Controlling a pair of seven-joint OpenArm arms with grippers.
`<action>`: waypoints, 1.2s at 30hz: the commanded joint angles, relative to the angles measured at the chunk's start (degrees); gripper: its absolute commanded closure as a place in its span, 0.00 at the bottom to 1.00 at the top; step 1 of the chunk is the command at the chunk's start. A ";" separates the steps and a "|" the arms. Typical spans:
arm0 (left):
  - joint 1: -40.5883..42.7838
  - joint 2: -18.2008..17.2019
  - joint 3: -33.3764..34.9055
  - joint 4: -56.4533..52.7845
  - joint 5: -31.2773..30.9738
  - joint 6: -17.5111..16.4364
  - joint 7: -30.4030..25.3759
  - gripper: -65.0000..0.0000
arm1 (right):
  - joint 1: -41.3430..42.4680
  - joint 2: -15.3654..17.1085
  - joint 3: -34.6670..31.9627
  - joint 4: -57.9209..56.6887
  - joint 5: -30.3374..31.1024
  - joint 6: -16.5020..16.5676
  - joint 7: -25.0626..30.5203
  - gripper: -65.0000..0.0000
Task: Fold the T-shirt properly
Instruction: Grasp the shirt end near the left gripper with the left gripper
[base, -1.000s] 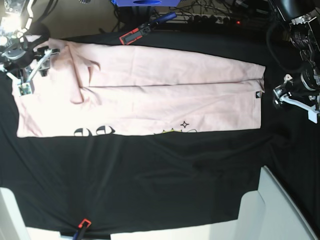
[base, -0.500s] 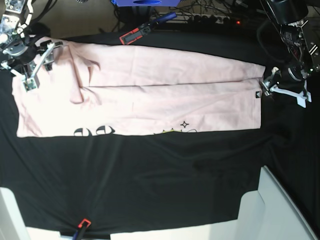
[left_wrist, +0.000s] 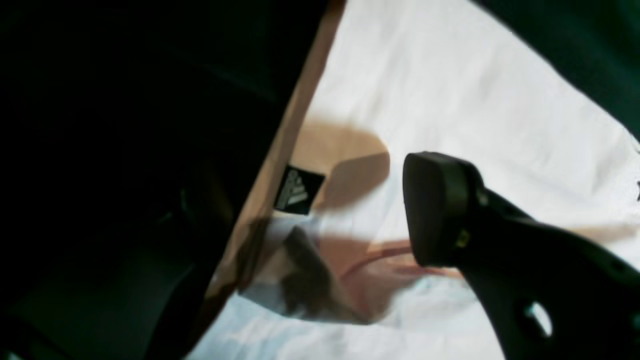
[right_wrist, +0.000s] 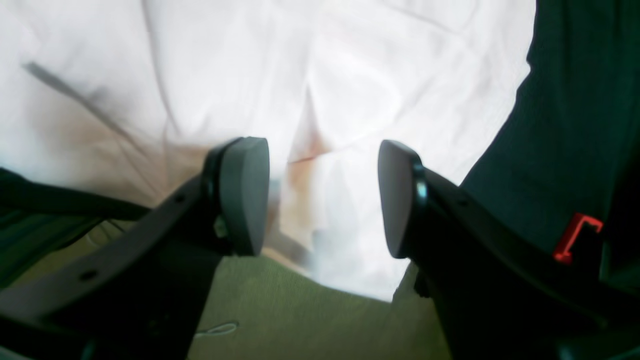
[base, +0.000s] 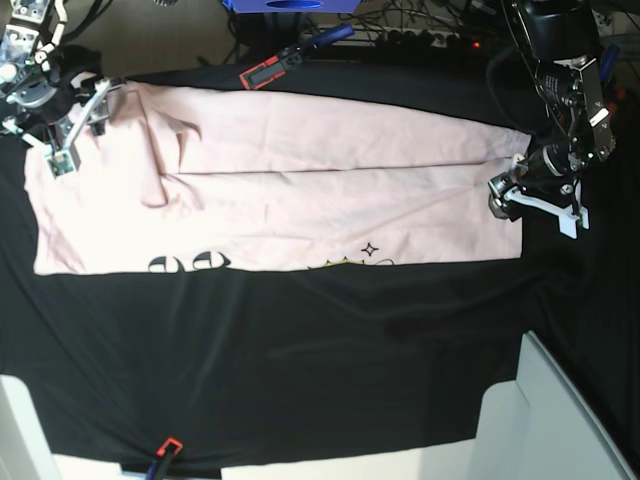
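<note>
T-shirt (base: 300, 190) lies flat on the black cloth (base: 300, 350) covering the bench, folded lengthwise into a long band. Plain side faces up; black-and-white cartoon eyes and a small star print show along its near edge. A raised crease runs down the middle, and there is some bunching near the sleeve end.

Left tool (base: 535, 205), on the right of the base view, sits over the hem end of the shirt, jaws spread, nothing between them. In the left wrist view one finger (left_wrist: 435, 210) hangs above the pink cloth just beside the small black logo tab (left_wrist: 298, 190); the other finger is not clearly seen.

Right tool (right_wrist: 320, 197) is at the far corner on the opposite end, jaws wide and empty, straddling the shirt's edge where it meets the bench margin.

Risks, as judged:
- Each tool could pinch only the top layer. The band is at least two layers thick, so a shallow bite would peel the earlier fold open on lifting.
- Either tool could also catch the black cloth beneath and drag it up with the shirt.
- The grips look uneven: left mid-hem, right at a far corner. A lift from these points could skew the band and leave the next fold crooked.
- The bunched sleeve area may get trapped inside the fold as a lump.
- Red clamp (base: 262, 72) holds the cloth near the far edge; the right arm's sweep could snag it.
</note>
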 joint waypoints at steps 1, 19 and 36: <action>0.32 -0.64 -0.10 -0.27 0.41 0.83 2.12 0.21 | 0.00 0.41 0.24 1.15 0.39 -0.03 0.89 0.49; 0.41 -0.02 0.51 -0.88 0.41 0.83 2.30 0.65 | 0.09 0.41 -0.11 0.89 0.39 -0.03 0.89 0.49; 2.96 0.06 0.51 5.71 0.06 0.83 2.47 1.00 | 0.09 0.41 -0.20 0.89 0.39 -0.03 0.89 0.49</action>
